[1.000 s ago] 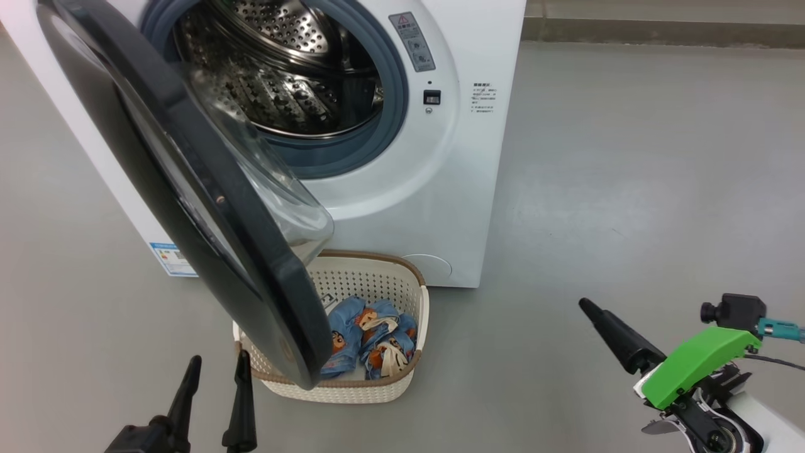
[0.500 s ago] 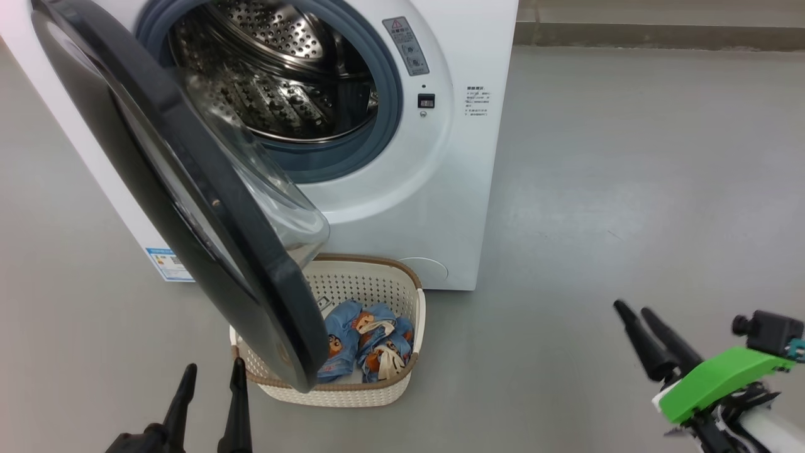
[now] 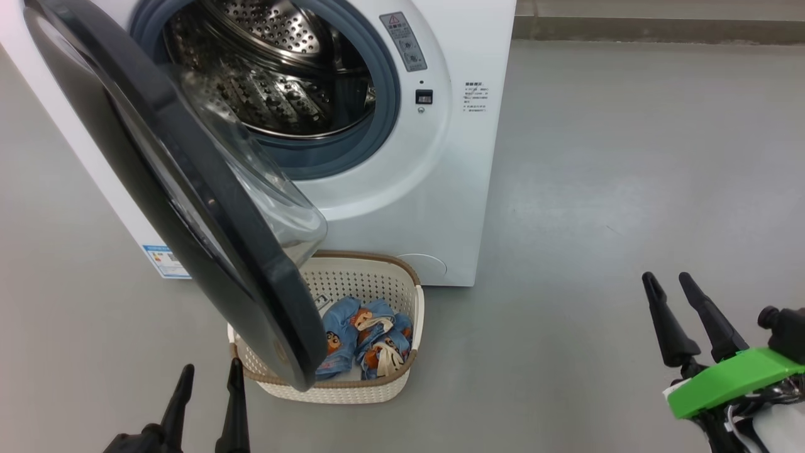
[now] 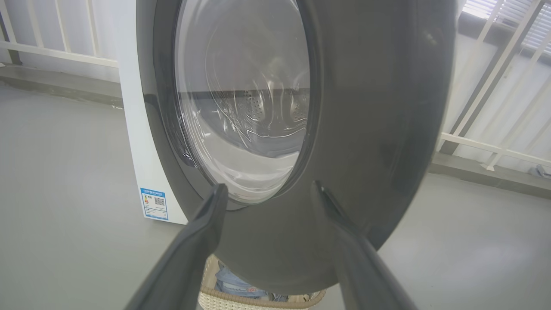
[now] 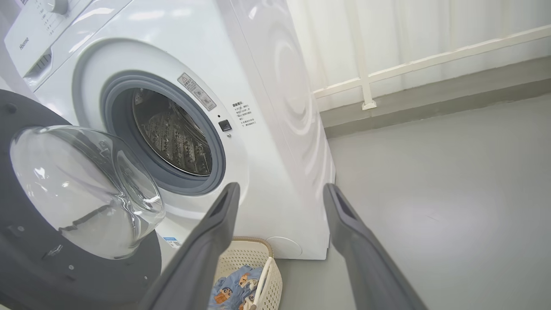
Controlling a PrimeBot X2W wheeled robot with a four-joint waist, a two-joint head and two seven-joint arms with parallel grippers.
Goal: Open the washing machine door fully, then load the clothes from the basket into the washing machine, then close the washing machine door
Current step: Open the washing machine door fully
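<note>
Bare grey floor [image 3: 597, 176] lies wide open to the right of the white washing machine [image 3: 440, 207], with a pale railing [image 5: 413, 64] along the wall behind. The washing machine door [image 3: 188, 207] stands swung partway out, its black rim overhanging the left side of the basket [image 3: 377, 390], which sits just in front of the machine with the clothes [image 3: 361, 336] heaped inside. The left end effector [image 3: 211, 365], fingers apart and empty, hovers by the door's lower rim. The right end effector [image 3: 666, 277], also parted and empty, hangs well apart over open floor.
</note>
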